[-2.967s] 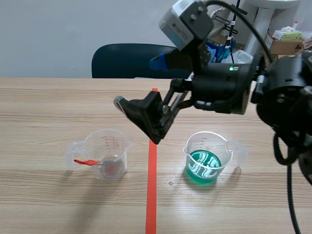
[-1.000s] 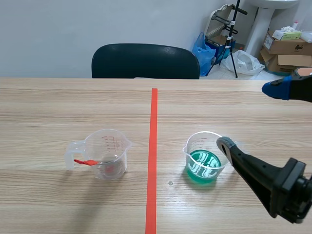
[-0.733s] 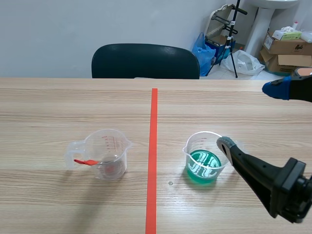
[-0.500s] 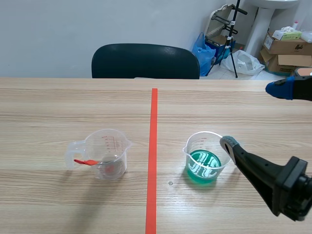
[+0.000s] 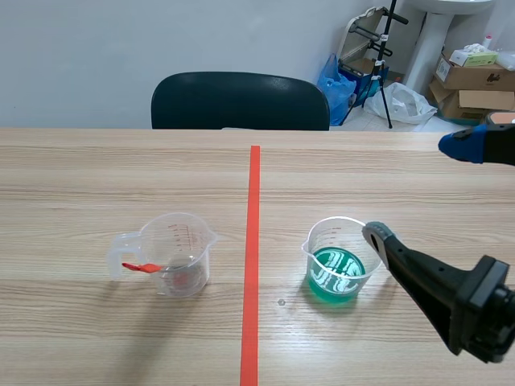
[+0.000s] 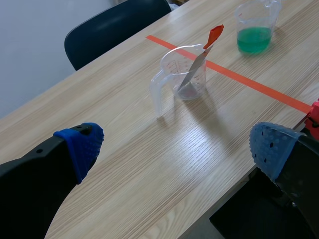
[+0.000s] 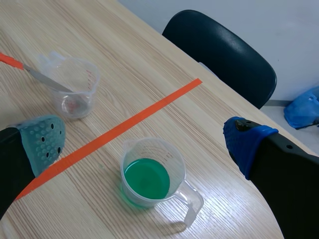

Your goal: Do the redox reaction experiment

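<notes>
I am holding my right gripper [image 5: 415, 190] wide open with nothing in it, well above the right side of the table [image 5: 96, 177]. Three seconds ago this arm was standing raised across the top of the scene, its fingers hanging over the orange-red tape line [image 5: 252, 257]. Now it is hovering beside the beaker of green liquid [image 5: 336, 259], and in the last second it has only been edging slightly to the right. One pad is showing over that beaker's rim on its handle side in the scene view, high above it, and the other pad is staying well apart. In the right wrist view the green beaker is showing ahead, between my two fingers.

The clear beaker [image 5: 179, 253] is standing where it was, on the other side of the tape line, with the red-handled spatula [image 5: 143, 267] leaning inside it.

I am keeping my left gripper [image 6: 177, 149] wide open too, holding nothing, with the clear beaker well ahead of it. Beyond the table the dark chair [image 5: 240, 100] is standing unchanged.
</notes>
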Tool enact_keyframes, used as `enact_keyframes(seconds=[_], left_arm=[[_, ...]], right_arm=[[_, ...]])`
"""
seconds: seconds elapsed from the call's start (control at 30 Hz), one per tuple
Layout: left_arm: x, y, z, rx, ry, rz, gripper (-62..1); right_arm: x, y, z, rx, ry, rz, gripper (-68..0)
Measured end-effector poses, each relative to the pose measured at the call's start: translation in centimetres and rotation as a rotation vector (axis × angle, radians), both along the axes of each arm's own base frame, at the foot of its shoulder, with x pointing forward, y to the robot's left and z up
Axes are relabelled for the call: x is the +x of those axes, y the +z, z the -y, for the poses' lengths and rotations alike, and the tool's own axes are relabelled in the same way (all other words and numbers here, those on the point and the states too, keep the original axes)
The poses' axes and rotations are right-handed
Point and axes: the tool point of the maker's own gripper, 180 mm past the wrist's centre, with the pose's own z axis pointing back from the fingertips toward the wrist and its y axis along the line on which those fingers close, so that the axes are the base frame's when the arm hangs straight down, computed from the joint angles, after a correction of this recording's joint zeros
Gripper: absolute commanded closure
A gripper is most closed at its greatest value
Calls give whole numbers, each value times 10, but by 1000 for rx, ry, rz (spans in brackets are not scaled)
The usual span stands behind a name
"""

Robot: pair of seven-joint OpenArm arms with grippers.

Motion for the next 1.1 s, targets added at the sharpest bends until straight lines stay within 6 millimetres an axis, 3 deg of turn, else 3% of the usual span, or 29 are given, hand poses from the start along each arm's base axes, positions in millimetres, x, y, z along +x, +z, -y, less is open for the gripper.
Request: enact_keyframes(seconds=[1.1], left_arm=[[-1,-5,0,9,0,-27,-623]], right_arm=[[0,0,0,-1,0,-1,-679]])
